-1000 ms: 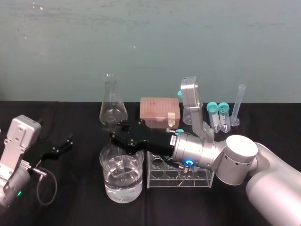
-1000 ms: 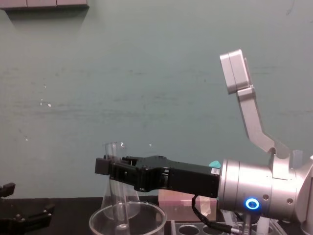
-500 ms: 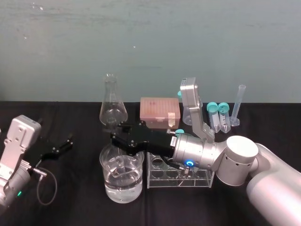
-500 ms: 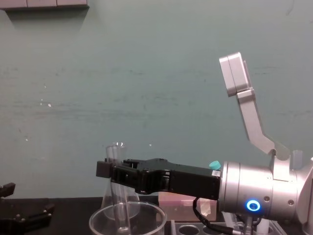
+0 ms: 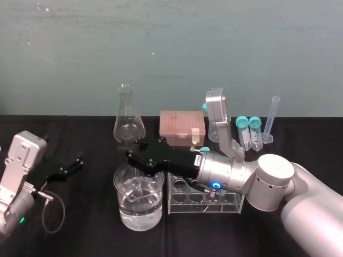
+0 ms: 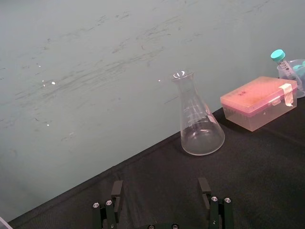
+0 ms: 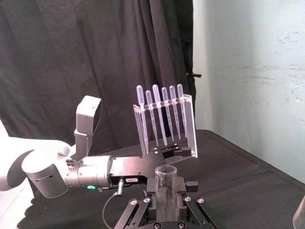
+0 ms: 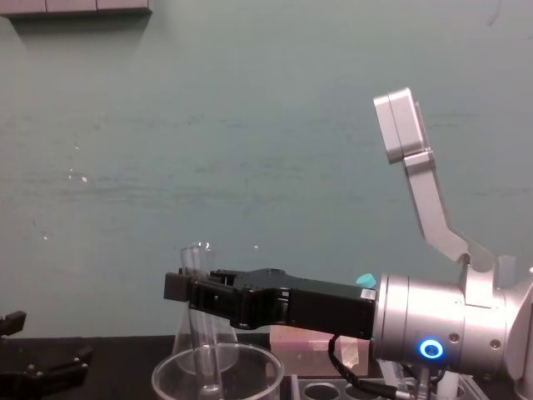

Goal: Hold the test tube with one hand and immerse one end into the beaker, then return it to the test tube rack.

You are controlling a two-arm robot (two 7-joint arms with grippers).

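We saw the right gripper [image 5: 134,154] clamped on the upright test tube [image 7: 165,191] in the beaker [image 5: 124,211]; the test tube rack [image 5: 203,202] stood just right of it.

beaker [image 5: 124,211] left of rack [image 5: 231,205], flask [image 5: 128,122] behind beaker

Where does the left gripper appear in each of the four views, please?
Head view: left gripper, open, parked at the left.
Chest view: lower left corner.
Left wrist view: its fingers in the foreground, facing the conical flask.
Right wrist view: far off, beyond the test tube in the right gripper.
Landmark: the conical flask, left of centre in the head view.
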